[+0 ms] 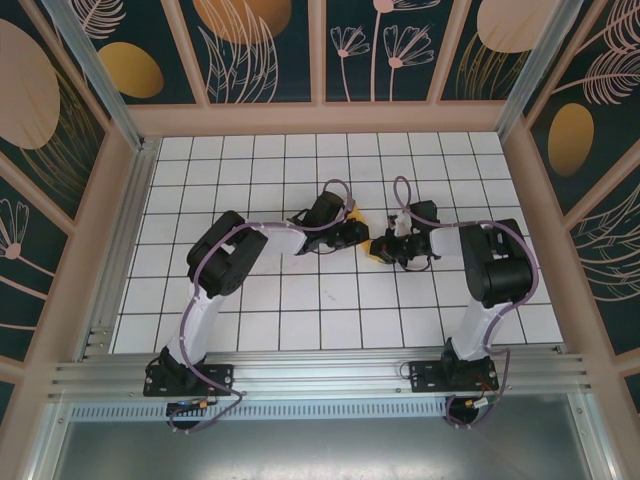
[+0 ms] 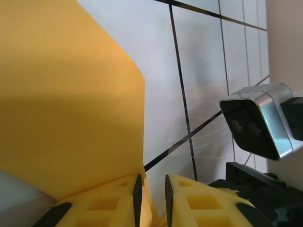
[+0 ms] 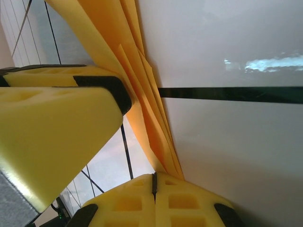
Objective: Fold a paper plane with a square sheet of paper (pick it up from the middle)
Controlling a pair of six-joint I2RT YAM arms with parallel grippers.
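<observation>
**Table, arms and paper at the moment of folding.**

- **White gridded table (image 1: 300, 320)**, seen from above. Both arms reach in from the lower edge and meet just above the centre of the frame.
- **Left arm (image 1: 225, 255) and right arm (image 1: 490, 265).** Their tools face each other, close together.
- **Orange paper (image 2: 61, 94)**, folded into several layers, sits between the two tools. It covers the left half of the left wrist view. In the right wrist view it runs as a narrow fan from upper left to bottom centre.
- **Right gripper (image 3: 154, 176)**, bottom centre. Its yellow fingers are pressed together, with the paper's layers caught in the seam.
- **Left gripper (image 2: 151, 178)**, bottom centre. Its fingers stand a narrow slot apart, and the paper's edge meets the inner pad of one finger. The paper is not pinched between them. At mid-left of the right wrist view, its tips touch the paper's fold.
- **Silver camera (image 2: 258, 120)**, at the right edge of the left wrist view.
</observation>
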